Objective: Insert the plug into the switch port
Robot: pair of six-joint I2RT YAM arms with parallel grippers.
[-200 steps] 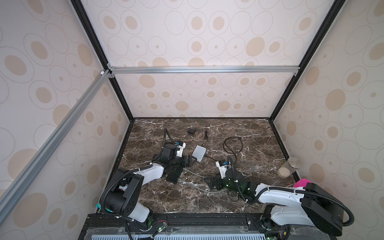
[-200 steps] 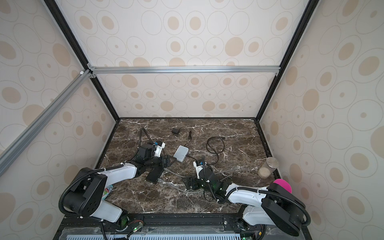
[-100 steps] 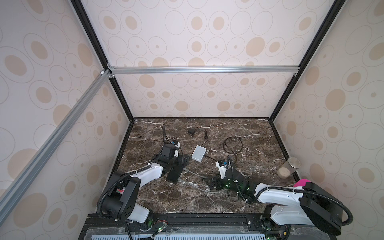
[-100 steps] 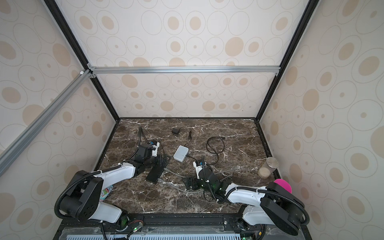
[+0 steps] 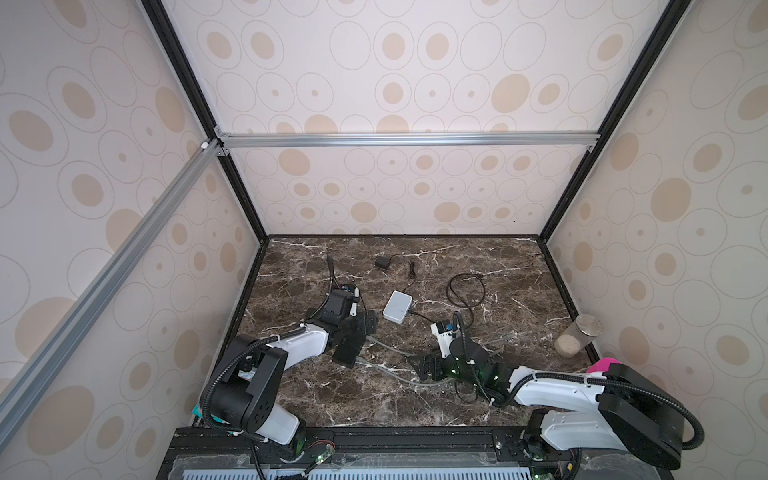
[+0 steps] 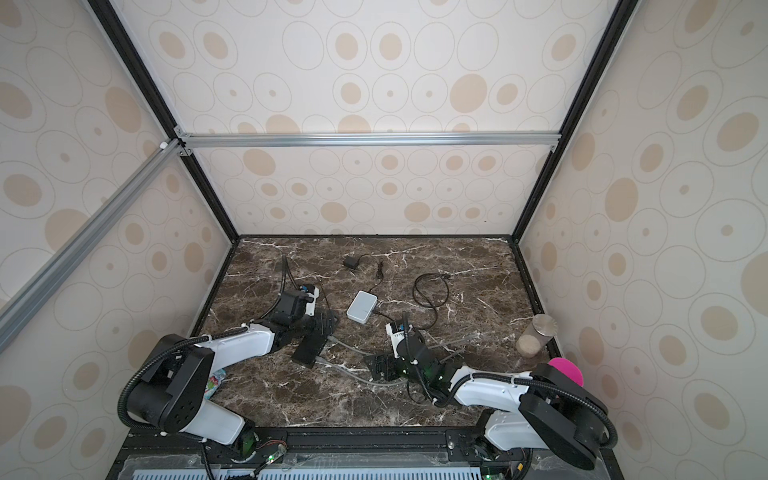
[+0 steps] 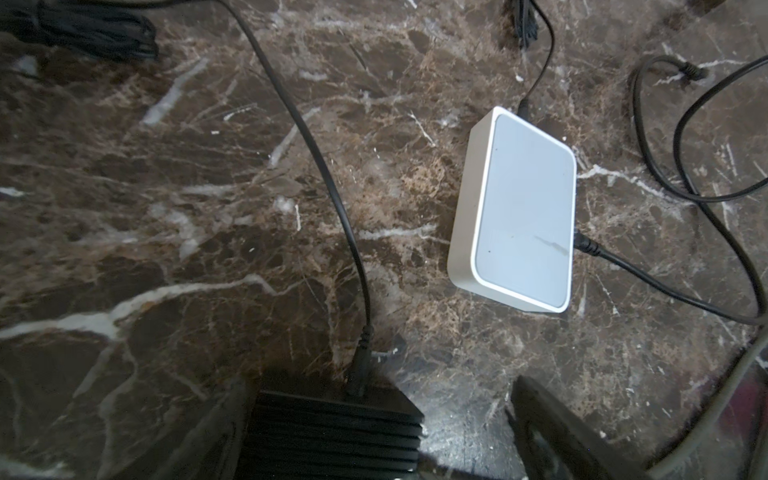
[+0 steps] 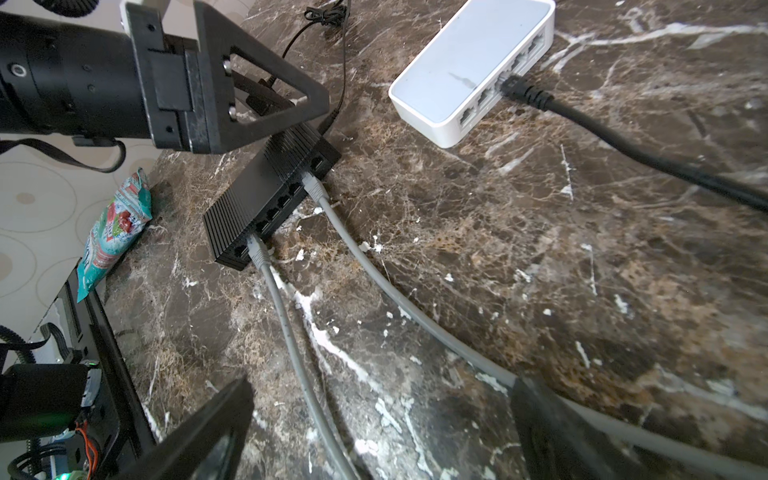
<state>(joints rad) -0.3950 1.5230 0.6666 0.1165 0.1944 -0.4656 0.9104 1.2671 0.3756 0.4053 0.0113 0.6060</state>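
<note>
Grey plugs (image 8: 258, 249) sit in two holes of the black switch (image 8: 270, 195), which lies on the near left part of the bench (image 5: 519, 291). Their grey wires run off to the right. Since a second ago the switch has not moved and the right arm has stayed put. Only the left arm has shifted a little beside the switch. Now the left fingers (image 7: 552, 436) are wide apart with one end of the black switch between them, and a gap shows on one side, so they do not squeeze it. The right fingers (image 8: 552, 436) are wide apart too, with the grey wires lying on the bench between them, and they hold nothing. So nobody is holding a plug, and I think the plugging-in is done or very nearly done. A white switch (image 7: 523, 208) lies farther back near the middle, with a black plug (image 8: 521, 93) in one of its holes.
</note>
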